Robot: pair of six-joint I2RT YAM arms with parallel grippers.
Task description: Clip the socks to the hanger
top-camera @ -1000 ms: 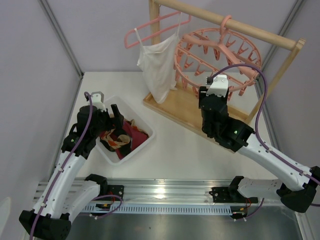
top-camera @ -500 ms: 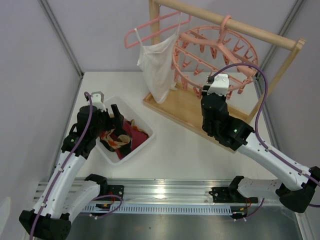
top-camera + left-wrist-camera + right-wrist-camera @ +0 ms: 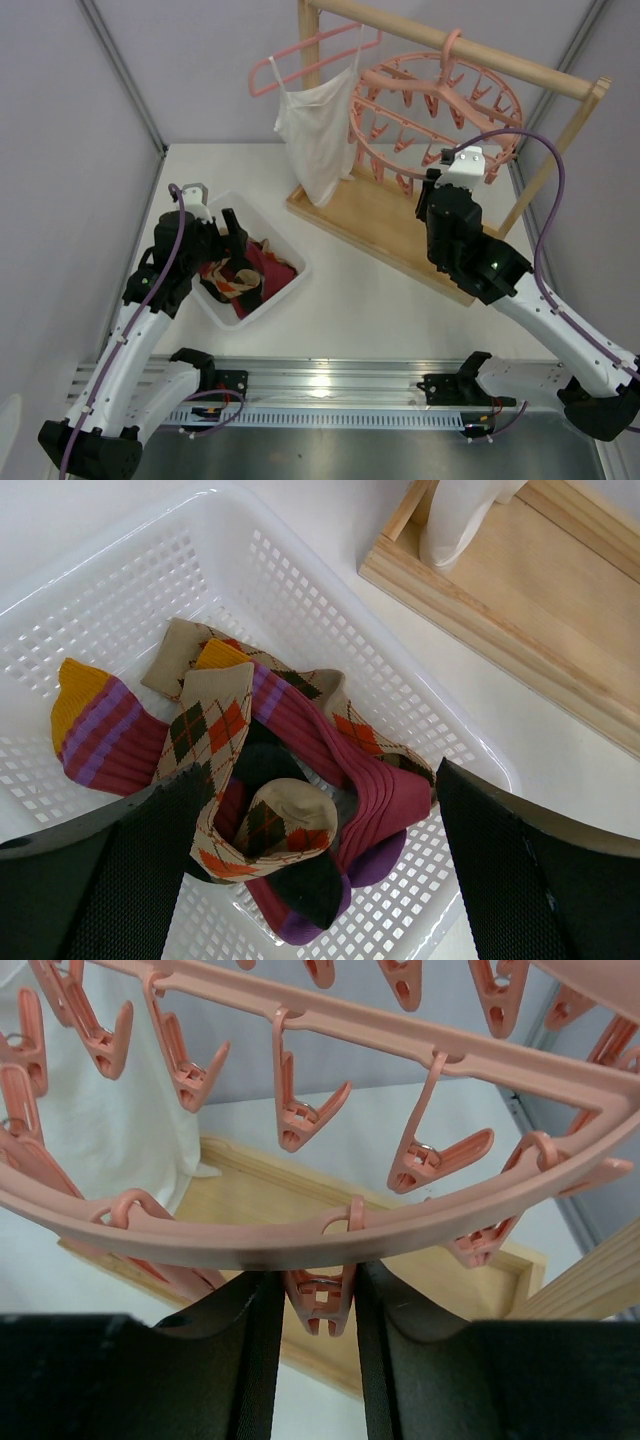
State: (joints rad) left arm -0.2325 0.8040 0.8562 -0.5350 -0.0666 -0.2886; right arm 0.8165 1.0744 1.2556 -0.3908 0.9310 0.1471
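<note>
**Right claw pinched on a rim clip; socks lay in the basket**

The right gripper point(image 3: 320, 1305) was reaching up at the lower right edge of the hanger point(image 3: 432, 100), which hung by its hook from the wooden rail point(image 3: 395, 25) in the upper right of the overhead view. Its jaws were drawn narrow around one clip point(image 3: 322, 1298) dangling from the outer ring, with a pad pressed against each side of it. No sock hung from any clip in view.

The left gripper point(image 3: 322, 775) hovered over the white basket point(image 3: 330, 610) at centre left of the overhead view. Its jaws were spread wide and held nothing. The socks point(image 3: 300, 730) lay below it in a tangled heap inside the basket: tan argyle, maroon-red, and purple. A white camisole point(image 3: 315, 130) hung on a thin pink coat hanger point(image 3: 310, 55), left of the round hanger, above the wooden base point(image 3: 370, 215).
</note>
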